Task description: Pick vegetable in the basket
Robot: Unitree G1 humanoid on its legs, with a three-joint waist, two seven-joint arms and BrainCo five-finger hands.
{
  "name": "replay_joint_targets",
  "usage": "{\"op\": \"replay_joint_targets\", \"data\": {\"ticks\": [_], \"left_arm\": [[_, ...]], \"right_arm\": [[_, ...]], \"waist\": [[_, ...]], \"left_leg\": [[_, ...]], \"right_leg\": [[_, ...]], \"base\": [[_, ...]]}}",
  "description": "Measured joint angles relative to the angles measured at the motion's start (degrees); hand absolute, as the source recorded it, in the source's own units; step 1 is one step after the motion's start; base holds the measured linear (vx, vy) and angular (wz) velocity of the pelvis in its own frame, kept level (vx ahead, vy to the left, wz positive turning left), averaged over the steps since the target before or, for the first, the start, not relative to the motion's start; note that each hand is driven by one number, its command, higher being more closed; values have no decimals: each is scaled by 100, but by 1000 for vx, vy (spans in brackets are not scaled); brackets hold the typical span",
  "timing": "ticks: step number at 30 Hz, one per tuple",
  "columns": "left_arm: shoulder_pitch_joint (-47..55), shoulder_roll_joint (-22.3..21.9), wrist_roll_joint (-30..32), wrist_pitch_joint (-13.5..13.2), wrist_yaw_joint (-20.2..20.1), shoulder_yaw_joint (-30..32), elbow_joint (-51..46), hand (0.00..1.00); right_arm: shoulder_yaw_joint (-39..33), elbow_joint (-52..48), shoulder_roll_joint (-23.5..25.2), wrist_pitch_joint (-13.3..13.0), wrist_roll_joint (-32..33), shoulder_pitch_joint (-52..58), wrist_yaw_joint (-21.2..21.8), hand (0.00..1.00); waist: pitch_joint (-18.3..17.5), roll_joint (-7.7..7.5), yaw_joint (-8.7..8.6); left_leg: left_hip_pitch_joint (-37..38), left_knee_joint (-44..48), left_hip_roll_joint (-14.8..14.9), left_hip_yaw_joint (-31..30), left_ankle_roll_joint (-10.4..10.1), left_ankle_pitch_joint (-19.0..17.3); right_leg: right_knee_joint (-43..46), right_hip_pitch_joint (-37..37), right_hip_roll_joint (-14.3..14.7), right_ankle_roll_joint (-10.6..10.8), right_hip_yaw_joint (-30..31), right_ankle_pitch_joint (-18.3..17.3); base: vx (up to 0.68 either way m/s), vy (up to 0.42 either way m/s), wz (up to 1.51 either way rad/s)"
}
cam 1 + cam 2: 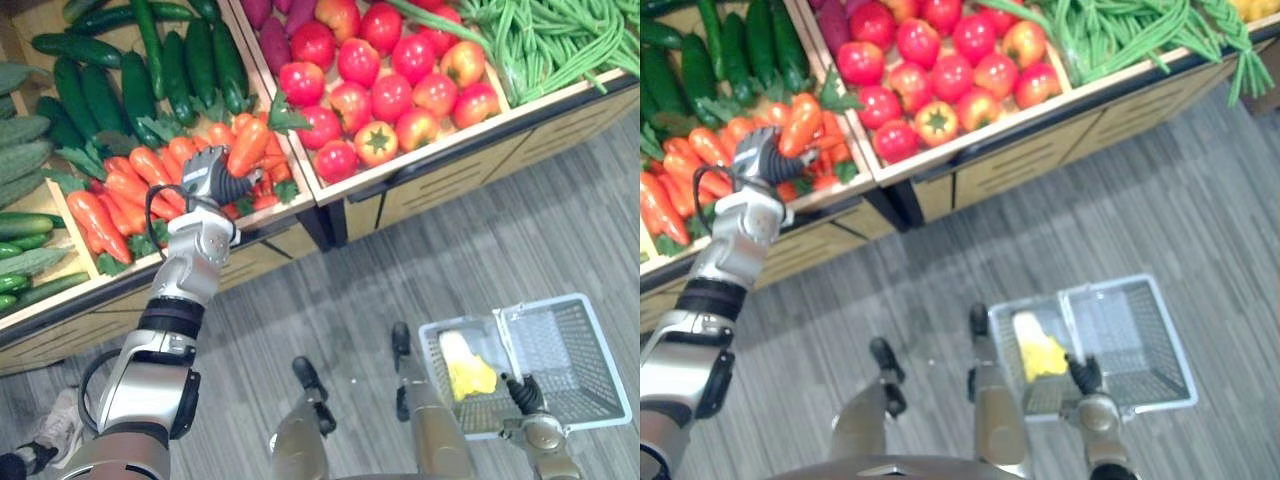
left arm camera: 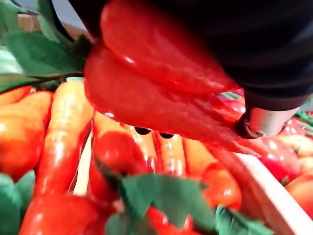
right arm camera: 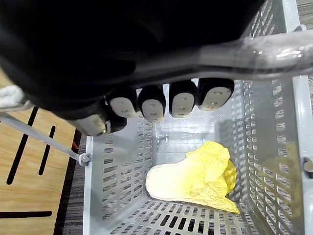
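Left hand (image 1: 212, 182) fingers curled round a carrot (image 1: 248, 146), pile of carrots (image 1: 120, 185) just below them — right hand (image 3: 98, 49) fingers wrapped on basket (image 1: 572, 350) handle (image 3: 264, 54), yellow cabbage (image 3: 195, 178) beneath

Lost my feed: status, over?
Left hand shut on carrot, over the carrot bin. Right hand shut on basket handle. Yellow leafy vegetable in basket.

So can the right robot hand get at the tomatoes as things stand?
Probably not: the right robot hand is curled round the basket handle, down over the floor, far from the tomatoes.
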Motion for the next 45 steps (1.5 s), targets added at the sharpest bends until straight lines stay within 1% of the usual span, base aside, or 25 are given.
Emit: {"op": "replay_joint_targets", "data": {"ticks": [3,5,6,8,10,11,12,14,16,18,21,24,27,30,31,32,33,34,36,38,40,41,43,44,45], "left_arm": [[233,4,35,-3,38,271,-708,100],[509,11,40,-16,95,361,-1127,100],[745,11,40,-49,127,410,-1335,100],[1084,10,41,-63,145,459,-1485,100],[1414,8,43,-69,140,531,-1656,100],[1654,7,44,-87,137,552,-1781,100],[1734,7,44,-113,136,554,-1828,100],[2038,7,44,-269,113,569,-1896,100],[2380,9,43,-347,52,567,-2019,100],[2622,22,40,-535,-83,555,-2130,100],[2929,34,27,-816,-247,486,-2226,100],[3170,224,-9,-1023,-388,186,-2248,100],[3471,380,-23,-1149,-533,-124,-2551,100],[3552,517,-52,-1425,-788,-570,-2670,100],[3560,519,-54,-1480,-828,-701,-2671,100],[3575,545,-56,-1600,-895,-856,-2678,100],[3615,617,-59,-1684,-940,-958,-2702,100],[3648,756,-60,-1797,-996,-1110,-2716,100],[3644,915,-69,-1925,-1019,-1368,-2723,100],[3604,945,-93,-2032,-1050,-1631,-2725,100],[3546,944,-295,-2075,-1140,-1909,-2761,100],[3543,944,-296,-2083,-1176,-1965,-2782,100],[3460,943,-306,-2123,-1236,-2236,-2788,100],[3385,944,-348,-2139,-1272,-2388,-2787,100],[3280,942,-487,-2185,-1300,-2569,-2788,100]], "right_arm": [[-24,0,11,67,-44,21,5,100],[-97,-4,28,67,-60,72,20,100],[-135,-5,42,67,-60,130,44,100],[-211,1,47,70,-73,208,107,100],[-348,30,50,69,-146,236,128,100],[-503,160,47,64,-266,233,128,100],[-566,215,47,64,-284,232,131,100],[-767,406,30,79,-317,211,181,100],[-915,461,8,119,-445,273,231,100],[-995,472,-91,133,-523,312,258,100],[-1008,491,-306,136,-655,320,357,100],[-1002,490,-394,133,-734,316,379,100],[-1002,395,-434,131,-734,307,381,100],[-919,194,-577,126,-743,329,440,100],[-778,34,-678,125,-749,361,475,100],[-599,-203,-822,117,-878,428,526,100],[-434,-368,-958,106,-986,448,583,100],[-258,-581,-1143,65,-1148,465,622,100],[-64,-806,-1417,-73,-1275,489,624,100],[135,-996,-1729,-163,-1407,494,624,100],[329,-1229,-1943,-186,-1420,494,626,100],[387,-1315,-1996,-191,-1426,494,630,100],[563,-1609,-2188,-210,-1560,468,633,100],[629,-1679,-2275,-268,-1585,458,634,100],[778,-1800,-2396,-284,-1587,419,633,100]], "waist": [[-5,-7,22],[-22,-15,34],[-74,-32,37],[-173,-26,37],[-235,-19,31],[-375,-22,23],[-434,-23,22],[-485,-15,15],[-582,-10,1],[-710,-3,0],[-854,37,-10],[-916,34,-16],[-998,0,5],[-1076,12,-15],[-1110,16,-21],[-1166,16,-48],[-1191,10,-104],[-1226,7,-164],[-1290,-10,-179],[-1361,-11,-197],[-1386,-17,-262],[-1401,-19,-285],[-1450,-18,-283],[-1475,-15,-290],[-1493,-21,-293]], "left_leg": [[164,2,19,-15,1,9],[282,1,5,-34,-2,11],[346,0,-11,-52,-8,12],[432,-16,-21,-112,-46,34],[549,-109,-38,-161,-92,109],[602,-241,-76,-194,-99,204],[607,-280,-89,-207,-93,235],[819,-399,-156,-269,-46,312],[963,-415,-211,-297,-52,296],[984,-452,-284,-316,-60,275],[1030,-538,-410,-323,-36,282],[1199,-560,-473,-277,-12,262],[1352,-596,-510,-52,-34,210],[1526,-597,-550,210,-40,138],[1590,-597,-560,326,-58,105],[1670,-598,-568,477,-76,65],[1735,-597,-569,583,-82,36],[1811,-598,-570,701,-94,7],[1952,-598,-570,947,-143,-54],[2079,-598,-567,1143,-171,-111],[2212,-597,-556,1271,-215,-159],[2253,-593,-554,1317,-226,-170],[2383,-593,-550,1576,-270,-218],[2417,-586,-550,1619,-280,-235],[2483,-564,-547,1735,-306,-258]], "right_leg": [[-11,206,-2,-1,-67,-8],[-33,355,-20,-81,-108,-69],[-63,450,-36,-133,-148,-148],[-71,561,-40,-163,-188,-254],[-71,661,-26,-167,-237,-295],[-78,675,-23,-165,-276,-302],[-81,677,-25,-165,-291,-302],[-91,867,-40,-148,-328,-314],[-106,1025,-82,-123,-329,-341],[-168,1067,-162,-63,-329,-386],[-184,1075,-260,-46,-317,-377],[-238,1224,-305,-31,-262,-368],[-274,1256,-307,36,-9,-323],[-276,1266,-291,98,232,-283],[-275,1269,-279,117,340,-272],[-277,1263,-258,135,483,-260],[-275,1270,-236,140,576,-256],[-272,1275,-207,144,684,-254],[-269,1269,-139,157,898,-245],[-265,1290,-89,158,1056,-245],[-272,1367,-47,158,1146,-248],[-267,1376,-30,162,1179,-253],[-258,1389,14,162,1292,-253],[-256,1390,35,159,1343,-255],[-253,1397,68,150,1418,-261]], "base": [[11,-14,12],[20,-10,9],[38,-19,9],[38,-27,11],[27,-28,12],[17,-13,12],[13,-3,13],[29,16,10],[17,37,9],[-2,35,7],[-3,43,1],[11,26,-6],[18,12,-32],[34,5,-46],[42,3,-63],[44,-4,-62],[41,-14,-64],[40,-18,-57],[30,-26,-61],[24,-32,-49],[8,-31,-30],[-4,-25,-39],[-12,-14,-41],[-19,-10,-37],[-26,-16,-43]]}}
